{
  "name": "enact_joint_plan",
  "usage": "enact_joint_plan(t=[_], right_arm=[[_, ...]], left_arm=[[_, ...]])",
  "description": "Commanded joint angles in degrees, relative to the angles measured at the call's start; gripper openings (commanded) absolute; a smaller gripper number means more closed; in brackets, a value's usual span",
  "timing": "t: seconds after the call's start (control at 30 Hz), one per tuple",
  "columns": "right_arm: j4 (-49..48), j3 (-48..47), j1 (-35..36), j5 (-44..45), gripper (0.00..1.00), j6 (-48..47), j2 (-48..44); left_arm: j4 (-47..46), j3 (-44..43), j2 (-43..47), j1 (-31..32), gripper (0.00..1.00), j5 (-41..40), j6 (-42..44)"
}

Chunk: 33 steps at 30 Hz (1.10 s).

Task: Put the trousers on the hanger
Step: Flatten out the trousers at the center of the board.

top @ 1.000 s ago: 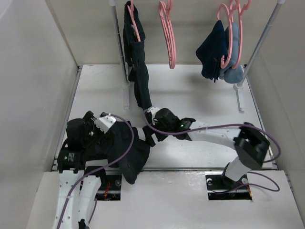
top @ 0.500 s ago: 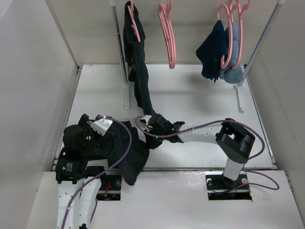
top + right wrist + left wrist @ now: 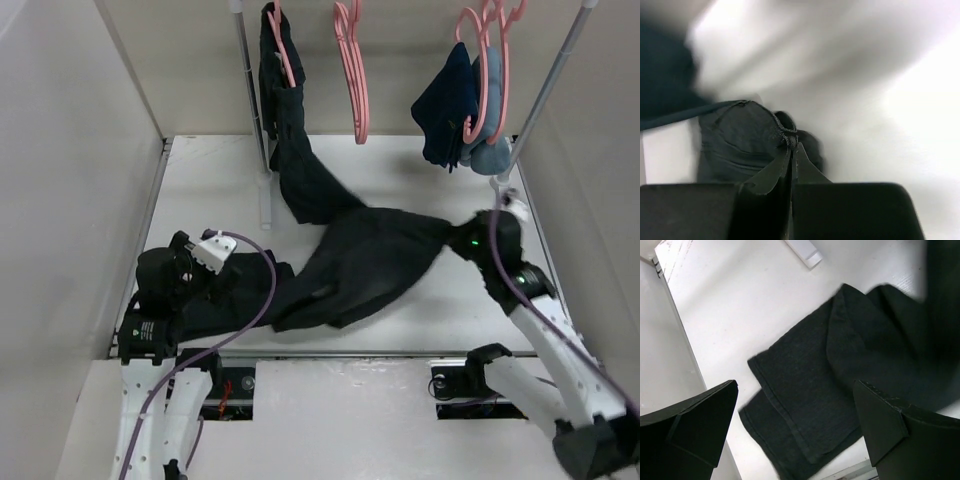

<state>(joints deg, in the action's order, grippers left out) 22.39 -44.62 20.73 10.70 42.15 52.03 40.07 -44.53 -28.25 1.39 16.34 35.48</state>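
Observation:
The black trousers (image 3: 370, 265) lie stretched across the table, from the left front to the right middle. My right gripper (image 3: 462, 240) is shut on their right end, and the right wrist view shows a bunched seam (image 3: 785, 134) pinched at the tips of that gripper (image 3: 792, 146). My left gripper (image 3: 175, 280) hovers open over the trouser-leg hems (image 3: 790, 410) at the left; in its own view that gripper (image 3: 795, 390) holds nothing. An empty pink hanger (image 3: 352, 75) hangs mid-rail.
Another dark garment (image 3: 285, 130) hangs from the left pink hanger (image 3: 283, 45) and trails onto the table against the trousers. At the right, pink hangers (image 3: 495, 70) carry a navy garment (image 3: 445, 105). Rack feet (image 3: 265, 205) (image 3: 503, 210) stand on the table, with walls close on both sides.
The right gripper shut on the cloth near the table's middle and swept it far to the right, pulling the heap out flat. The left gripper stayed open at the left.

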Motion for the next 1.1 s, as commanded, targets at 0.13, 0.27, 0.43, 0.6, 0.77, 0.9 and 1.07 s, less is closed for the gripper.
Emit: enact_joint_plan(t=[0.13,0.27,0.43,0.6,0.77,0.9,1.07], right_arm=[[19.0,2.35,-17.21,18.03,0.66,9.61,-15.11],[16.47,0.94,-17.22,17.62,1.0,4.91,-11.89],[11.54,-3.53,-15.38,9.79,1.0,-6.28,-2.3],[9.34,-9.86,-11.77,7.68,1.0,-11.21,12.96],[5.83,-16.27,-11.77,4.51,1.0,-14.11,26.78],[5.82,-24.79,-10.45,5.2,1.0,-16.39,39.09],[6.35,-35.08,-10.97,6.97,1.0,-15.88,52.79]], left_arm=[[-1.67,-2.75,-2.68,0.11,1.0,2.82,1.33],[-1.67,0.58,-5.93,0.11,1.0,-4.19,4.24],[-8.94,7.7,-10.85,0.11,1.0,-17.73,5.55],[-13.61,9.73,-18.05,0.11,1.0,-19.33,3.46],[-18.96,10.34,-24.48,0.11,0.97,-20.73,2.13],[-23.19,10.34,-27.99,-1.04,0.97,-21.79,1.08],[-26.27,7.54,-36.94,-4.8,0.97,-21.79,-0.15]])
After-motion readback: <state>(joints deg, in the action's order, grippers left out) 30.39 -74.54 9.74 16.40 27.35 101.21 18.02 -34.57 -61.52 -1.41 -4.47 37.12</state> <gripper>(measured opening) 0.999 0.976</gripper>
